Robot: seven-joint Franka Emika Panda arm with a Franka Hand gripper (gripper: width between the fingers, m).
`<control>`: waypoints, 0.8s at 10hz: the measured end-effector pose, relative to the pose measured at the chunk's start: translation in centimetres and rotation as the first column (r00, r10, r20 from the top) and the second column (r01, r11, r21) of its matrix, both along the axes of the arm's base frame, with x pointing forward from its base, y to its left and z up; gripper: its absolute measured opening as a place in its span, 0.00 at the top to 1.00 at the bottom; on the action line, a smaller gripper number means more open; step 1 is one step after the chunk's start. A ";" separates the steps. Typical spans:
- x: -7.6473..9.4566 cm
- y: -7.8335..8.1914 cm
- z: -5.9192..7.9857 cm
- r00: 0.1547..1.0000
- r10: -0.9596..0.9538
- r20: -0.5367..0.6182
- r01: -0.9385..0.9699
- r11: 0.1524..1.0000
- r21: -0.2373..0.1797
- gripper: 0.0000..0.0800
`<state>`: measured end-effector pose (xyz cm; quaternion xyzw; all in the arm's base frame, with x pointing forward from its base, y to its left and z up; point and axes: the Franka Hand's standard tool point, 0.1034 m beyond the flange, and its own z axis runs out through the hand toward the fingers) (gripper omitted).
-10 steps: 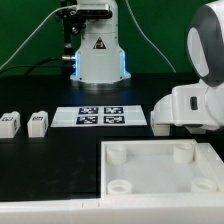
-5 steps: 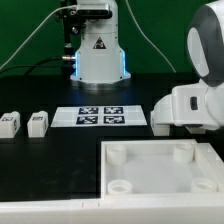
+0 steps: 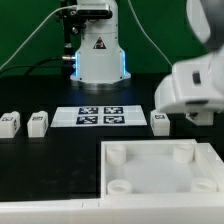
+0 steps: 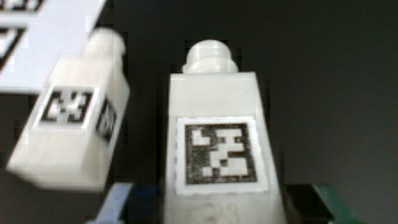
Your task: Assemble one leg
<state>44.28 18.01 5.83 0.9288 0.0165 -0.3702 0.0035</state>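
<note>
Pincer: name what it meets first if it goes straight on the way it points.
Most likely the black table top, past the leg held in the closed pincer; the second leg beside it sits off that line. Depth is unclear.

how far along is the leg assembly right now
Done: nothing yet; the white panel shows only empty sockets. In hand: the gripper holds one leg, with a second leg beside it. A third leg and a fourth leg lie at the exterior view's left. Left: lift a leg and seat it in a socket.
</note>
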 end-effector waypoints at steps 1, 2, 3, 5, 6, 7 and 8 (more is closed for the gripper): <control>0.4 -0.4 1.4 0.999 -0.002 0.054 0.001 1.000 0.005 0.63; 2.1 -0.8 2.8 0.987 -0.010 0.162 0.006 1.000 0.027 0.63; 3.3 -1.6 4.7 0.970 -0.016 0.243 0.005 0.999 0.043 0.63; 6.0 -2.9 9.0 0.895 -0.053 0.443 0.027 0.998 0.064 0.63; 6.0 -2.6 10.8 0.856 -0.060 0.513 0.046 0.998 0.039 0.63; 6.1 -1.9 11.7 0.808 -0.056 0.587 0.038 0.998 0.043 0.63; 6.5 -1.8 11.1 0.734 -0.073 0.675 0.034 0.997 0.071 0.63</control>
